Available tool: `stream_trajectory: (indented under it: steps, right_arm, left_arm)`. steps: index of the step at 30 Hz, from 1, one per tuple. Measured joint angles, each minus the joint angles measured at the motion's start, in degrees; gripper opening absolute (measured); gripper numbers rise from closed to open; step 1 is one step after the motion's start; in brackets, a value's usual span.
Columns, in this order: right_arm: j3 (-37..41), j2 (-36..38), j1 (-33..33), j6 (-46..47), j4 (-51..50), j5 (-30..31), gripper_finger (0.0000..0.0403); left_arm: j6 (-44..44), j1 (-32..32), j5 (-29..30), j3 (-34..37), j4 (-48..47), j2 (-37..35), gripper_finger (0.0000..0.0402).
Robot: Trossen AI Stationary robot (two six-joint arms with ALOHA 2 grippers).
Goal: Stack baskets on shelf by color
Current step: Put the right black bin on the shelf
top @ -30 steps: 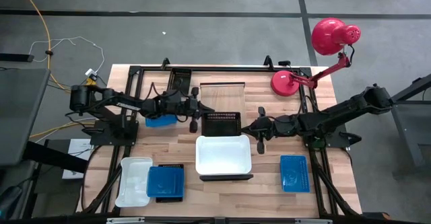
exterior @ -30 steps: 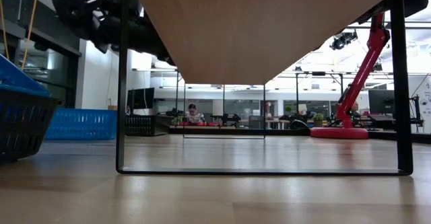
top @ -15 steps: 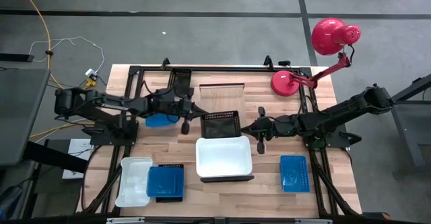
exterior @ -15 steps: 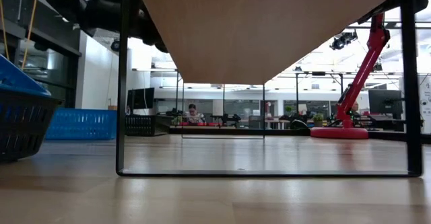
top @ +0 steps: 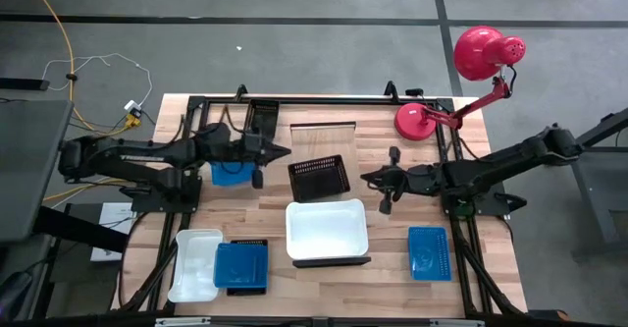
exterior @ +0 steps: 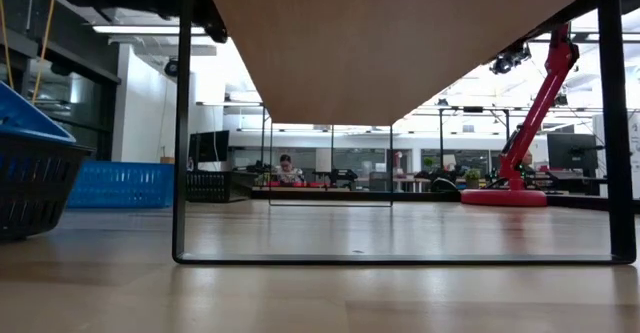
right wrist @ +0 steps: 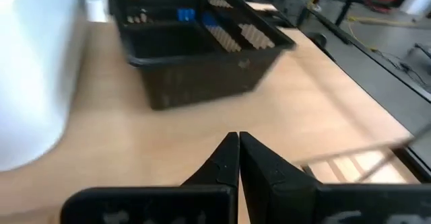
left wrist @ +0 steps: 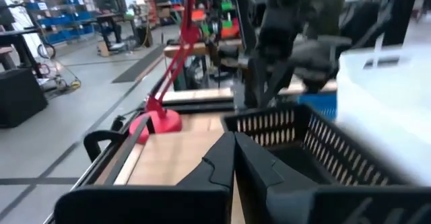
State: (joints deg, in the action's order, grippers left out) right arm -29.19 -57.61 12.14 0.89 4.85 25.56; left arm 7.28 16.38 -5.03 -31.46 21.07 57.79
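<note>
A black mesh basket [top: 319,177] stands slightly askew on the pale shelf [top: 324,134], with a white basket [top: 327,227] just nearer on the same board. My left gripper [top: 285,152] is shut and empty, left of the black basket and clear of it; its wrist view shows the black basket [left wrist: 303,143] ahead. My right gripper [top: 366,179] is shut too, just right of the black basket [right wrist: 195,56] and apart from it. Another white basket [top: 194,263] and a blue one on a black one [top: 241,265] sit near left. Two more blue baskets [top: 233,175] [top: 428,251] rest on the table.
A red lamp [top: 432,119] stands at the far right corner. The shelf's dark legs [exterior: 182,123] rise from the tabletop, and its underside [exterior: 400,43] fills the top of the low view. Bare tabletop [top: 392,229] lies between the shelf and the right blue basket.
My left gripper has drawn back from the black basket toward the table's left edge and risen, staying shut. The black basket has turned a little on the shelf. My right gripper has shifted slightly toward the right and rolled.
</note>
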Motion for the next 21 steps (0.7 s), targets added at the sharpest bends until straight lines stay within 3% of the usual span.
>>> stream_trajectory:
  steps: [8,11,16,21]
  right_arm:
    - [0.0,1.78,-2.12,-0.92,-5.38,-1.77,0.0]
    - [0.0,1.78,-2.86,-2.11,-6.87,0.68,0.0]
    - [0.0,1.76,-5.05,-5.3,-4.92,2.82,0.0]
    - [0.0,1.76,-6.89,-9.58,-1.65,0.22,0.0]
  left_arm:
    - [-4.92,-1.45,1.37,0.0,-0.27,-3.84,0.0]
    - [-5.6,-2.46,3.11,0.0,-0.34,-3.86,0.0]
    - [-5.63,-4.59,7.9,0.0,-0.49,-3.24,0.0]
    - [-5.59,-5.88,11.06,0.0,-1.6,-3.27,0.0]
